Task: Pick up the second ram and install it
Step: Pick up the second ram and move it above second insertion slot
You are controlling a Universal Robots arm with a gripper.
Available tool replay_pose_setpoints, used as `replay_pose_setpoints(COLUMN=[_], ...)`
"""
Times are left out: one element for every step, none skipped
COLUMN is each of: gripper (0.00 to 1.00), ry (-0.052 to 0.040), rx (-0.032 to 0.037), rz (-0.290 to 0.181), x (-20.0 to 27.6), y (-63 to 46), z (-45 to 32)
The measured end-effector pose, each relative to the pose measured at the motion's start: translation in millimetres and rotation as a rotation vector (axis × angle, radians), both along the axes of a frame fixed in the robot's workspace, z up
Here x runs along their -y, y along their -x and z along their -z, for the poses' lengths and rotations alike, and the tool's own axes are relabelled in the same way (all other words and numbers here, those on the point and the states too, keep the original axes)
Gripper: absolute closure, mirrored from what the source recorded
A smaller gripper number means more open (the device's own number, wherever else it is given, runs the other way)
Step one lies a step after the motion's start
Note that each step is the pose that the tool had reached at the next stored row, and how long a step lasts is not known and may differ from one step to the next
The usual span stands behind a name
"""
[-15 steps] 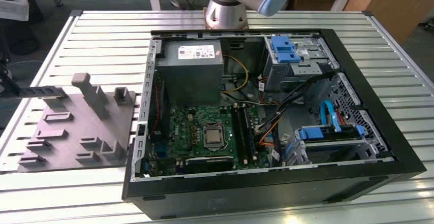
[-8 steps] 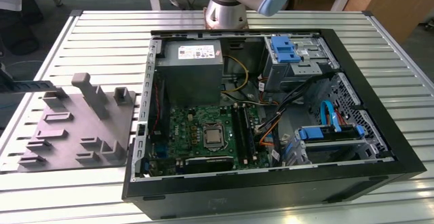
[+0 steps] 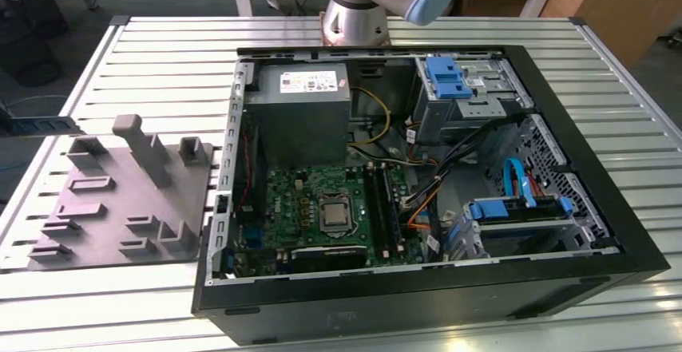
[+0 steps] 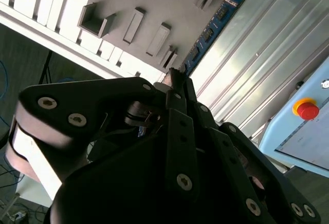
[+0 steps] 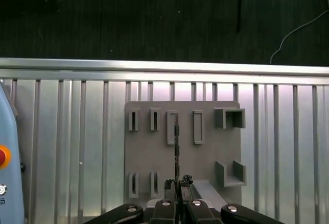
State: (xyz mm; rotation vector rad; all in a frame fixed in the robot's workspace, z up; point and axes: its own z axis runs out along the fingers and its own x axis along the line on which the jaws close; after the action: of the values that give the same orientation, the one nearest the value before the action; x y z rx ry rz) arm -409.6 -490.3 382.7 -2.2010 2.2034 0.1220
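Gripper (image 5: 177, 185): one; jaws clenched on ram.
Ram (image 4: 206, 34): one, edge-on above tray.
Tray (image 5: 205, 162): one, on tabletop (image 5: 61, 131).
Case (image 3: 426, 300): one, open.

Soft, even light falls on the gray tray (image 3: 107, 208). Beside the tray the metal table (image 5: 77, 131) shines pinkish-white — the floor (image 5: 154, 23) past it is dark. The gripper (image 4: 176, 75) looks black; the second ram (image 4: 208, 34) near the tray, bright blue.

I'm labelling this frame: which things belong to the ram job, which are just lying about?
Job: gripper, second ram clamped in it, memory slots, holder tray.
Lying about: power supply, blue drive cages, red button.
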Motion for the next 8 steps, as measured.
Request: replay_pose_setpoints(gripper=[0.86,0.86,0.86,0.86,0.86,0.86,0.86,0.86], ry=[-0.0004,-0.0007,-0.0010,-0.0012,-0.0015,-0.0015,-0.0015,-0.0014], rx=[0.0001,0.0001,0.0003,0.0002,0.0003,0.0003,0.0002,0.0001], rz=[0.000,0.000,0.000,0.000,0.000,0.000,0.000,0.000], x=[0.0,0.0,0.0,0.0,0.0,0.0,0.0,0.0], y=[0.0,0.0,0.0,0.0,0.0,0.0,0.0,0.0], z=[-1.6,-3.2,-4.3,-5.4,-5.6,-5.6,-5.7,-5.8])
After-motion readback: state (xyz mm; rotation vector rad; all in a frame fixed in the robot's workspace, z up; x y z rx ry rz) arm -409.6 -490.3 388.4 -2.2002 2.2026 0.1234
